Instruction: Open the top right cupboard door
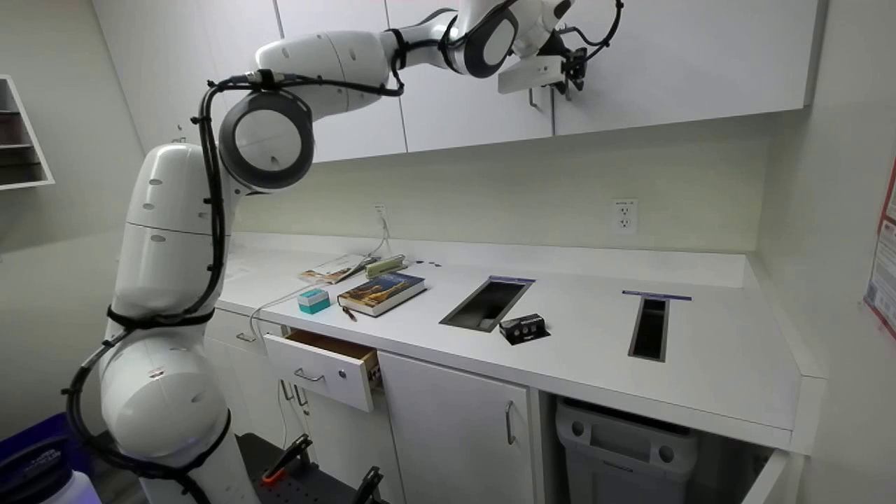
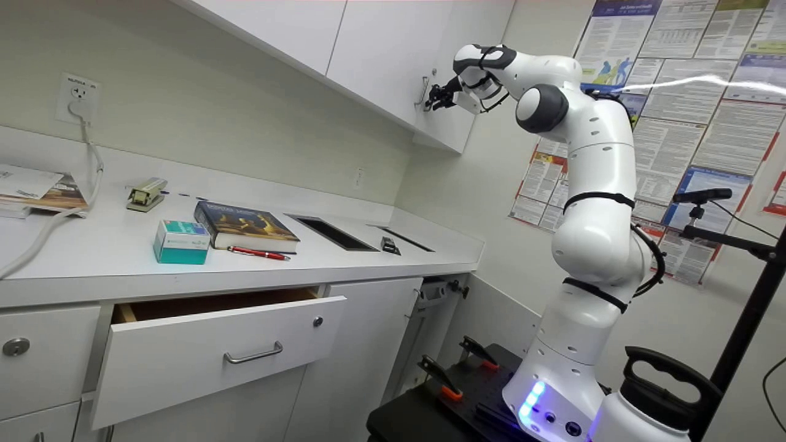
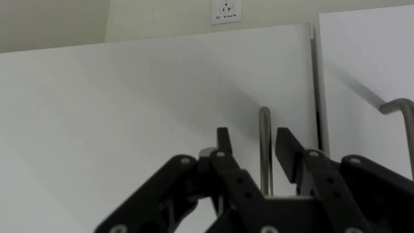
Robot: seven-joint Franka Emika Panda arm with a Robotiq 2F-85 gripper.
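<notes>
The top right cupboard door [image 1: 700, 63] is flat, white and looks shut in an exterior view. It also fills much of the wrist view [image 3: 129, 106]. Its short silver bar handle [image 3: 265, 145] stands between the fingertips of my gripper [image 3: 252, 137]. The gripper is open. The handle is nearer the finger on the right of the wrist view, with a gap showing on both sides. The handle's other end is hidden behind the gripper body. In both exterior views the gripper [image 1: 572, 77] [image 2: 437, 98] is at the door's lower left part.
The narrower upper door [image 1: 469, 105] is alongside, its handle [image 3: 406, 113] close to my gripper. A side wall [image 1: 840, 210] bounds the cupboard. Below are the white counter [image 1: 581, 315] with a book [image 1: 381, 292], a black box [image 1: 523, 327] and an open drawer [image 1: 322, 371].
</notes>
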